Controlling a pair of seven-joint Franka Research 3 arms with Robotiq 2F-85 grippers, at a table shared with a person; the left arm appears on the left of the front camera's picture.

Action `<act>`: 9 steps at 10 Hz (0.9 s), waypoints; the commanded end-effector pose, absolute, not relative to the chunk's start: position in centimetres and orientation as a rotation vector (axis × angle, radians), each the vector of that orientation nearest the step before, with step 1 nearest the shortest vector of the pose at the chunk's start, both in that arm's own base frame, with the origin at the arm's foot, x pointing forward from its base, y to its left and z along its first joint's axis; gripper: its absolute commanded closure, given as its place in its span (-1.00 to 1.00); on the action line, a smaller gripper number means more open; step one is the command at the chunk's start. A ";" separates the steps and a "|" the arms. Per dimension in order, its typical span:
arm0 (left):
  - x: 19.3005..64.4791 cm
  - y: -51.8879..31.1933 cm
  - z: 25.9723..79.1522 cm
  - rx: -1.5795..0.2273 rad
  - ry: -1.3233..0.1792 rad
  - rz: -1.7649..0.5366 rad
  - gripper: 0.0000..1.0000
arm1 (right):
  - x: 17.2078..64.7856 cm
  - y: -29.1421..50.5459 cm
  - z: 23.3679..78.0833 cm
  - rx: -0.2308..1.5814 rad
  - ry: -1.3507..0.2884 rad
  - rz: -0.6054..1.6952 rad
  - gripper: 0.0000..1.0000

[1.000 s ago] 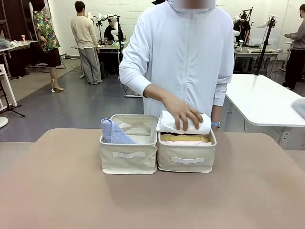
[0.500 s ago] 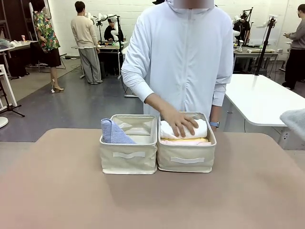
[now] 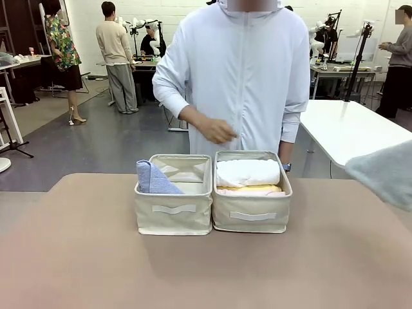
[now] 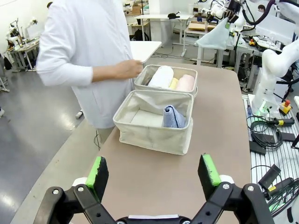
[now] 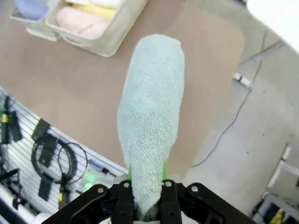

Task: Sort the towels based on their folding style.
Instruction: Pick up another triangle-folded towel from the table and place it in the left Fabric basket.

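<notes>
In a large workroom, on a brown table [image 3: 77, 257]: two cream fabric baskets side by side, touching. As landmark, the basket with the rolls [image 3: 252, 215]. Inside it, at the person's side, a white rolled towel [image 3: 248, 172]; next to it a yellow roll [image 4: 174, 83], then, nearest to the robot, a pink roll [image 4: 186, 83], all lying close together. Touching this basket on the robot's left, the second basket [image 3: 174, 212], with a lavender-blue cone-folded towel [image 3: 153, 179] standing at the side away from the landmark. Behind and above the basket with the rolls, a person's hand [image 3: 217, 132], loosely curled, apart from the towels. To the robot's right of this basket, well apart and up in the air, a grey-green towel [image 5: 152, 112], clamped at its narrow end in the right gripper [image 5: 147, 179], fingers pressed tight on the cloth. On the robot's left of the baskets, well apart, the left gripper [image 4: 154, 172], green pads [image 4: 98, 170] spread wide, nothing between them.
</notes>
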State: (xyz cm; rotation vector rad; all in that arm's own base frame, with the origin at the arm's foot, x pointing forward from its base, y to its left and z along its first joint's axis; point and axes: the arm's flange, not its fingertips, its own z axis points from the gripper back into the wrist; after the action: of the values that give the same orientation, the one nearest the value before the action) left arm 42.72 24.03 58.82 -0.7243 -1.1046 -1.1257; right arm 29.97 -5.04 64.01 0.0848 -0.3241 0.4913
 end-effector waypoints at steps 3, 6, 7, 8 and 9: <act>42.6 24.1 59.0 -0.724 -1.121 -1.121 -1.00 | 36.6 -0.2 64.6 -0.038 -0.189 0.585 0.83; 42.6 24.1 59.0 -0.724 -1.121 -1.121 -1.00 | 36.3 0.8 63.4 0.002 -0.206 0.588 0.83; 42.6 24.1 59.0 -0.724 -1.121 -1.121 -1.00 | 36.3 0.8 63.4 0.002 -0.206 0.588 0.83; 42.6 24.1 59.0 -0.724 -1.121 -1.121 -1.00 | 36.3 0.8 63.4 0.002 -0.206 0.588 0.83; 42.6 24.1 59.0 -0.724 -1.121 -1.121 -1.00 | 36.3 0.8 63.4 0.002 -0.206 0.588 0.83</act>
State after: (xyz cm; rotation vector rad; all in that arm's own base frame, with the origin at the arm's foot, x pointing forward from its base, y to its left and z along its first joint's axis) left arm 42.73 24.03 58.83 -0.7242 -1.1044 -1.1258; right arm 36.62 0.80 63.77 -0.0123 -0.1992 0.5740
